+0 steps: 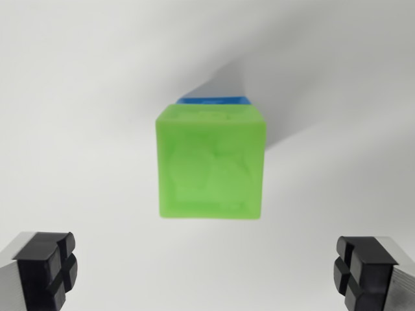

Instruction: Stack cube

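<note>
- The gripper (207, 275) stands wide apart and holds nothing; one black fingertip (47, 269) sits at the lower left corner of the frame, the other at the lower right.
- Both fingers are cut off by the bottom edge and the sides of the frame, so only their padded tips and a bit of grey metal show.
- Bare white surface (84, 97) fills the gap between the fingertips; neither tip touches anything.
- The green cube (211, 163) sits at the middle of the frame, above and between the fingertips, well apart from both.
- Its faces are slightly blurred; a faint raised pattern shows on the near face, but what it depicts cannot be made out.
- A blue cube (214, 100) shows only as a thin strip along the green cube's upper edge; the rest is hidden behind it, and the green one appears to rest on top of it, closely aligned.
- A grey shadow runs from the stack toward the upper right.
- Open white surface lies on every side of the stack, out to all frame edges.
</note>
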